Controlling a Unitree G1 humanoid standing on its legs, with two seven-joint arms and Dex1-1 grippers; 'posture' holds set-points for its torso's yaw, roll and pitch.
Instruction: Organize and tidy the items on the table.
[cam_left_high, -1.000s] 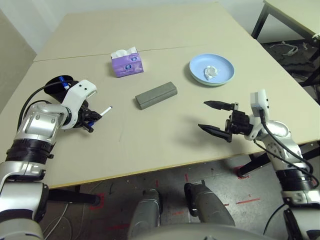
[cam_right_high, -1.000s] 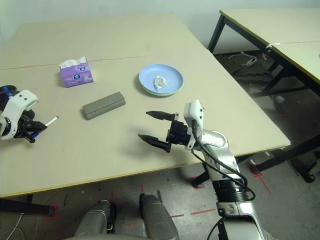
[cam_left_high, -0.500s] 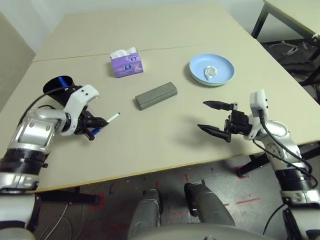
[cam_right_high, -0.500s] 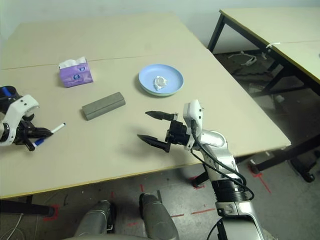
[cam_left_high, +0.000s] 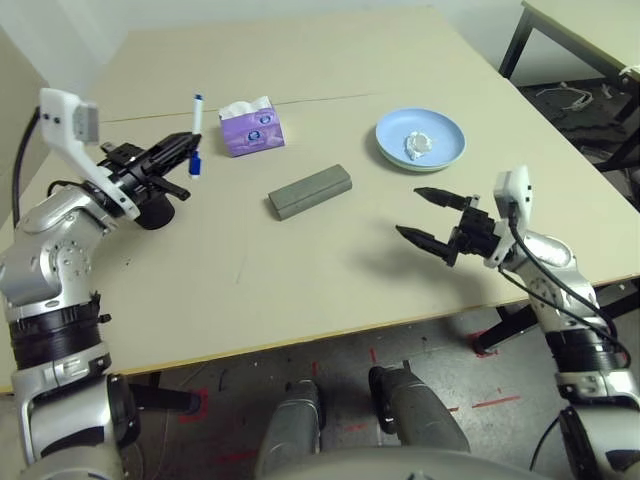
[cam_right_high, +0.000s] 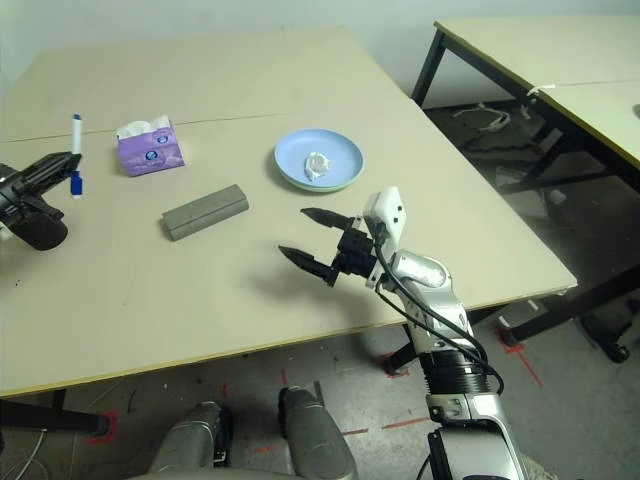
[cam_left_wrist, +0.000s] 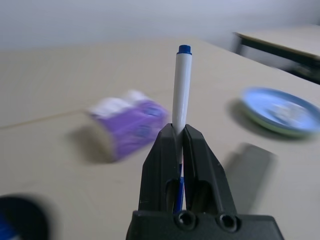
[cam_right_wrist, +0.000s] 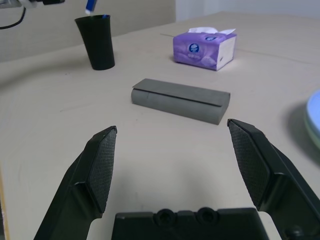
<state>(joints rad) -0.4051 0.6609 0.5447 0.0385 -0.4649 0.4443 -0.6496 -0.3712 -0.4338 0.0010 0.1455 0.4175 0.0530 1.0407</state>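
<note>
Lifted since last frame: left end effector (cam_left_high: 180, 158) clamps marker (cam_left_high: 196, 125) upright, clear of tabletop (cam_left_high: 330, 280), black cup (cam_left_high: 152, 209) just below, near-left. You see right end effector (cam_left_high: 432, 215) wide open, empty, grey case (cam_left_high: 311, 191) far-left of it.

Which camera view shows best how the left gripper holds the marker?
The left wrist view: the left gripper is shut on the marker, which stands upright between the black fingers, blue end on top. Both eye views show the marker from farther away, above the black cup. The right wrist view shows its blue lower tip over the cup.
</note>
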